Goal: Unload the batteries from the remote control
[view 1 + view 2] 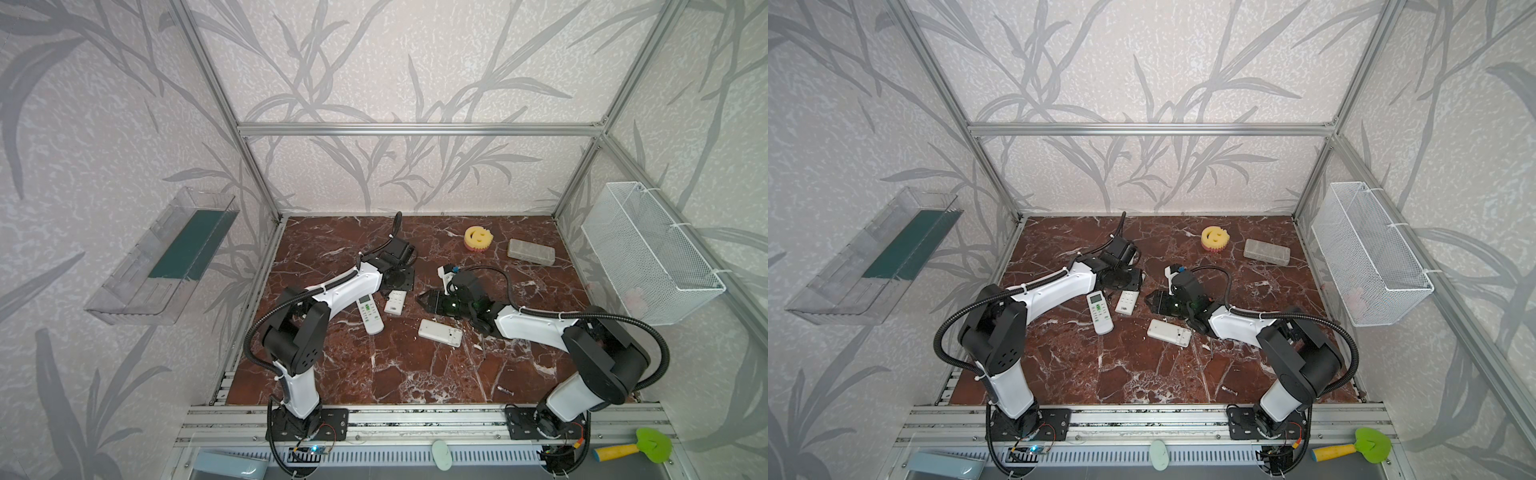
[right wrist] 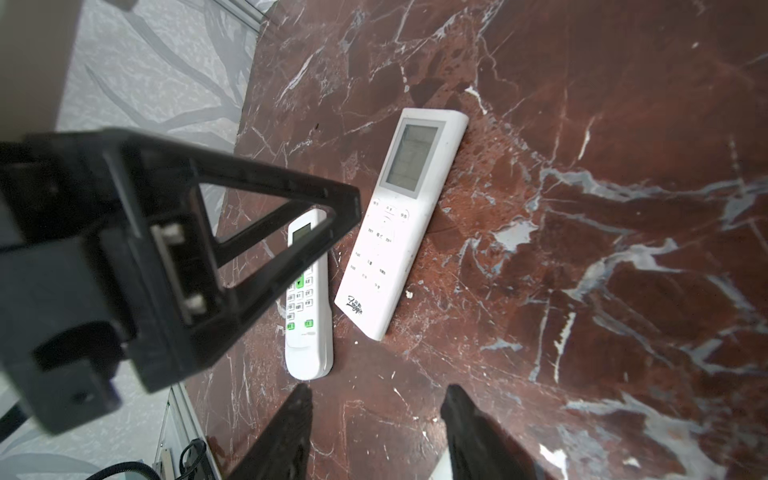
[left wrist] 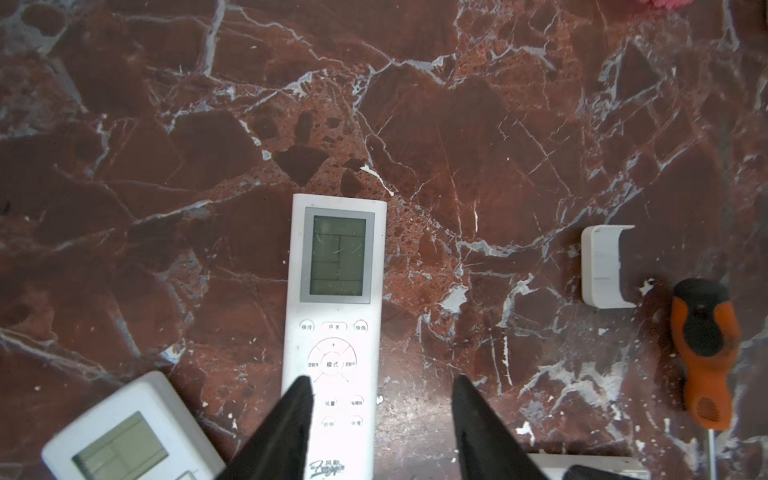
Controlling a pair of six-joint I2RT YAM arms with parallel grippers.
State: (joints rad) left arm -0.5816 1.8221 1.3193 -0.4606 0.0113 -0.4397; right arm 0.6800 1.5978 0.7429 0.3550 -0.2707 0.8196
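Three white remote controls lie mid-table. The screen-faced one (image 3: 334,324) (image 1: 395,302) lies directly under my left gripper (image 3: 381,378), which is open; one finger overlaps the remote's edge and the other stands over bare table. A green-buttoned remote (image 1: 370,312) (image 2: 308,291) lies beside it. The third (image 1: 440,332) lies face down near my right gripper (image 2: 378,387) (image 1: 420,300), which hovers open and empty. One dark grey battery (image 1: 505,390) (image 1: 1228,390) lies near the front edge. No battery shows in either wrist view.
A small white cover (image 3: 602,266) and an orange-handled screwdriver (image 3: 704,353) lie near the remotes. A yellow smiley sponge (image 1: 478,237) and a grey block (image 1: 531,250) sit at the back right. A wire basket (image 1: 648,257) hangs on the right wall and a clear shelf (image 1: 166,253) on the left.
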